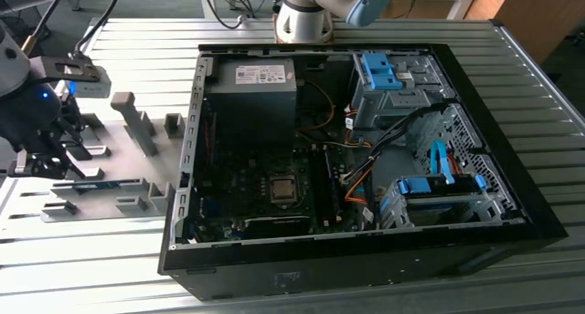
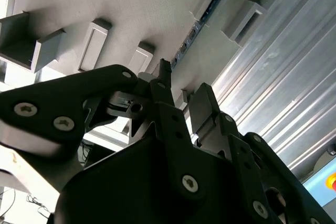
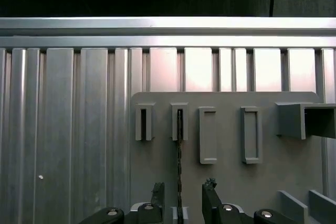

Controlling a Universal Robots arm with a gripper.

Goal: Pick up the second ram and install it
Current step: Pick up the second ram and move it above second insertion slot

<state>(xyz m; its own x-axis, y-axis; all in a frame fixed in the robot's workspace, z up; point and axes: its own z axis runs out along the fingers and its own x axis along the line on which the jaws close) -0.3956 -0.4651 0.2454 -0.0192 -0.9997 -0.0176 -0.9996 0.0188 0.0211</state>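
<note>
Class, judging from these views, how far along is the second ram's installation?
Done: the gripper is open and aligned with the second ram. In hand: nothing; the ram stands on edge in the grey fixture plate. Left: gripping it, lifting it and seating it in the computer case.

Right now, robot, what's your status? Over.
Gripper open, over ram, one finger each side. Ram on edge in grey holder, not lifted. Nothing seen in the way.

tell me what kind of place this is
Probably a robotics lab bench set up for computer assembly: an open desktop PC case lies on a ribbed metal table, next to a grey fixture plate holding the second ram, with the gripper over it.
</note>
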